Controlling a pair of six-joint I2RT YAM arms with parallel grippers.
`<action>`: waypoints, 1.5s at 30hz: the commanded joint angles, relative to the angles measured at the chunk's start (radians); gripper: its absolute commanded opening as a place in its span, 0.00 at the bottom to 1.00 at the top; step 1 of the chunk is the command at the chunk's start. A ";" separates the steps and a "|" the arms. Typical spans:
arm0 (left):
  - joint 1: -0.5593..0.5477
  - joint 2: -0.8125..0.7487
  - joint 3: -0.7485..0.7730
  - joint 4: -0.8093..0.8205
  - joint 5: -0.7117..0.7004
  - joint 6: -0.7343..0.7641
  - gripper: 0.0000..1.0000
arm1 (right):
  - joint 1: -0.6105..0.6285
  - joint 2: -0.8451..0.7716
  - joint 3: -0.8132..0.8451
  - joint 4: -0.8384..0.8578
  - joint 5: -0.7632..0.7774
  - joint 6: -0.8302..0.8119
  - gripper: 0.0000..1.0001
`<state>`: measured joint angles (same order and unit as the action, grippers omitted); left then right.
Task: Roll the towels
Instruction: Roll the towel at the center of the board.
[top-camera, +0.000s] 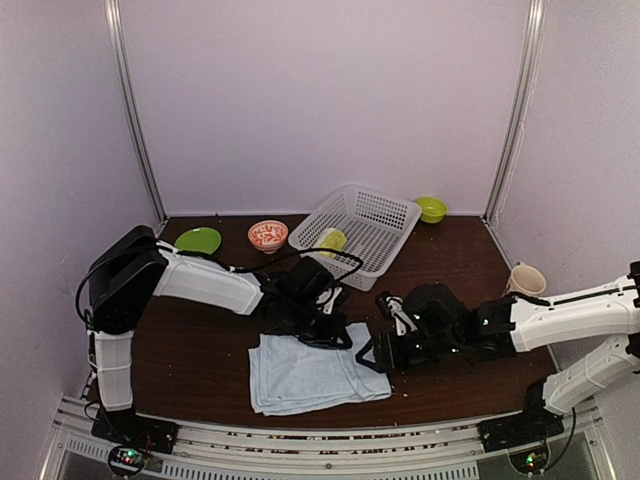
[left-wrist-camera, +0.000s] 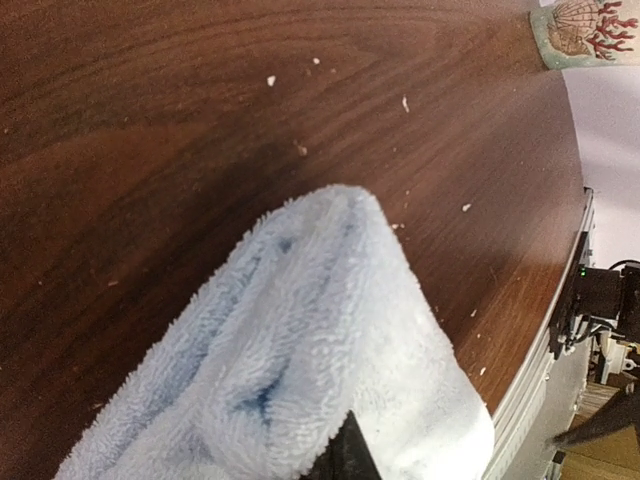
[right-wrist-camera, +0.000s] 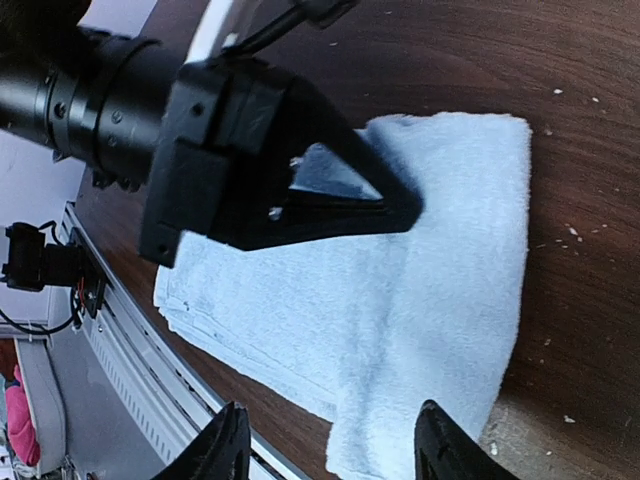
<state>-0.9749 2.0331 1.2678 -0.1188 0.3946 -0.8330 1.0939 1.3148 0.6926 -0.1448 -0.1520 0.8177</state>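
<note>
Blue towel (top-camera: 310, 378), far edge pinched in your left gripper (right-wrist-camera: 395, 205): roll nearward evenly, keeping the right gripper (right-wrist-camera: 330, 450), jaws spread, clear.

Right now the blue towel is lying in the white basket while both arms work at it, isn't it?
Not in the basket. The blue towel lies on the brown table, in front of the white basket, as the top view shows. The left arm and the right arm do both reach to it.
</note>
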 joint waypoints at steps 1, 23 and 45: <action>0.004 0.001 -0.036 0.038 0.009 0.004 0.00 | -0.063 -0.019 -0.104 0.036 -0.001 0.066 0.56; 0.002 -0.060 -0.089 -0.001 -0.041 0.036 0.00 | -0.136 0.214 -0.251 0.502 -0.171 0.279 0.00; 0.002 -0.354 -0.406 -0.045 -0.212 0.023 0.13 | 0.017 0.325 0.389 -0.547 0.402 0.022 0.00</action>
<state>-0.9749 1.6688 0.8917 -0.1909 0.2306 -0.8009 1.0763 1.5833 1.0039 -0.5392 0.1040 0.8448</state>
